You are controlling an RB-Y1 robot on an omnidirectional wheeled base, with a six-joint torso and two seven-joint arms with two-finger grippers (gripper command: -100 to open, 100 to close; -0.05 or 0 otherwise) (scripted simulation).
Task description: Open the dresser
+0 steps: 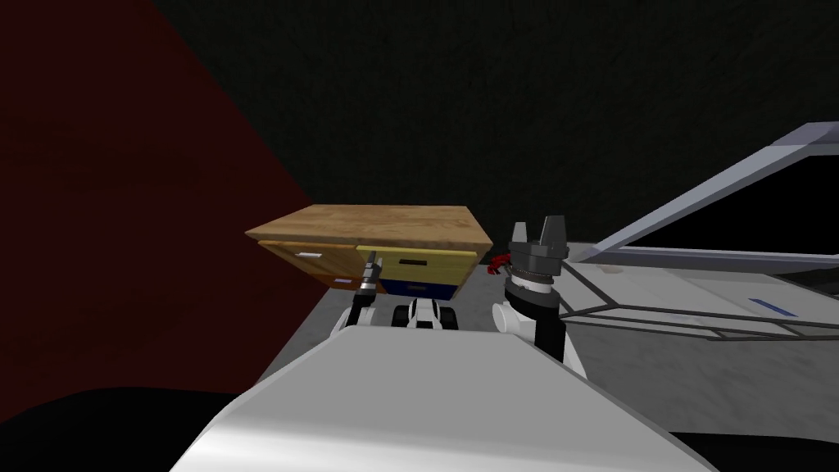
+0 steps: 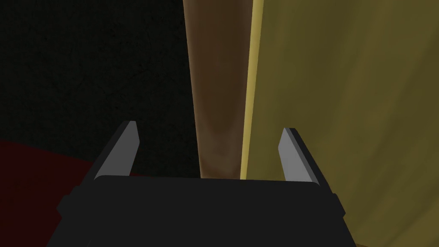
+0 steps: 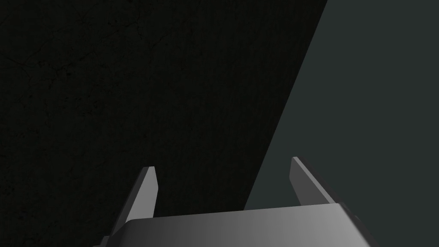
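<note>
Open-fingered, left pincer (image 2: pixel 210 128) hovers against the yellow drawer front (image 2: pixel 343 107) of the wood-topped dresser (image 1: pixel 369 223) straight ahead, gripping nothing, right pincer (image 1: pixel 537 228) open aside; drawers look shut, pulling not yet begun.

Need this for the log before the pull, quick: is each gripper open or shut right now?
Left gripper: open, empty, close to the dresser.
Right gripper: open, empty.

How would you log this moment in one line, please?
task: open dresser | left claw: open, at yellow drawer edge, nothing gripped | right claw: open, raised
</note>
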